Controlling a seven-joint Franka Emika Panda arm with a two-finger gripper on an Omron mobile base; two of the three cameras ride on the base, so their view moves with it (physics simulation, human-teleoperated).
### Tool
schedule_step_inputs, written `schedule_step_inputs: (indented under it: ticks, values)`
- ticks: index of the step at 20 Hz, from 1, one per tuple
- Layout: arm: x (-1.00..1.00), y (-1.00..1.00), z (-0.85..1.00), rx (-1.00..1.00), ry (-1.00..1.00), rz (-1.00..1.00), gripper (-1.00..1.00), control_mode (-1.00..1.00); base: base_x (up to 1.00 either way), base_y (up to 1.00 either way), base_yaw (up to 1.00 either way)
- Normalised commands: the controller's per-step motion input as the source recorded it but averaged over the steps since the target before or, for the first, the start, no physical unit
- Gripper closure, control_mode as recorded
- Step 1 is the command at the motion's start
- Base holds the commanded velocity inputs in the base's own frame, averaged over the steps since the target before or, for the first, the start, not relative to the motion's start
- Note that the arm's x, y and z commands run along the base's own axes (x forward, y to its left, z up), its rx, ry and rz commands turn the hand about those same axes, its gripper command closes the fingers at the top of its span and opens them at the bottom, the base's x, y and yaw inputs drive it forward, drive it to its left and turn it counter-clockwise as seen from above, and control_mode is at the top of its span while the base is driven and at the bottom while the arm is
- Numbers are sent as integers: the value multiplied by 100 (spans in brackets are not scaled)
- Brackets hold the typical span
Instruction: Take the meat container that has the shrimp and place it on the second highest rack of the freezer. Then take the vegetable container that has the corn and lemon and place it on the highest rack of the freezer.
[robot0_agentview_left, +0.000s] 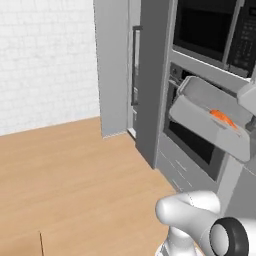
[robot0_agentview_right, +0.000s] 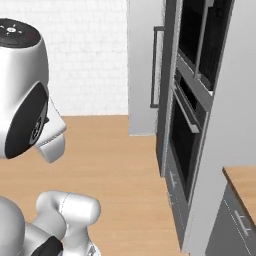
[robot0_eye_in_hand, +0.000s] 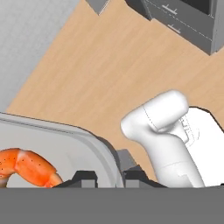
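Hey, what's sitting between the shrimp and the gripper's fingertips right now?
In the hand view, just the grey container's raised rim: the shrimp lies inside it, and the gripper is closed on that rim.

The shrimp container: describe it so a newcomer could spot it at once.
Find the dark wall oven right of the tall grey freezer. In front of it, tilted in mid-air, is a shallow grey tray, its rim pinched by the claw. It carries one orange shrimp.
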Motion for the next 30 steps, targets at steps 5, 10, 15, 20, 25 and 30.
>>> schedule_step_inputs:
  ticks: [5, 10, 15, 20, 25, 30]
  values:
    - [0, 0, 0, 0, 0, 0, 100, 100, 81, 25, 1]
    - [0, 0, 0, 0, 0, 0, 100, 100, 94, 33, 1]
    - [0, 0, 0, 0, 0, 0, 100, 100, 89, 36, 0]
    - [0, 0, 0, 0, 0, 0, 100, 100, 99, 43, 0]
    - [0, 0, 0, 0, 0, 0, 100, 100, 100, 48, -3]
    - [0, 0, 0, 0, 0, 0, 100, 100, 82, 31, -5]
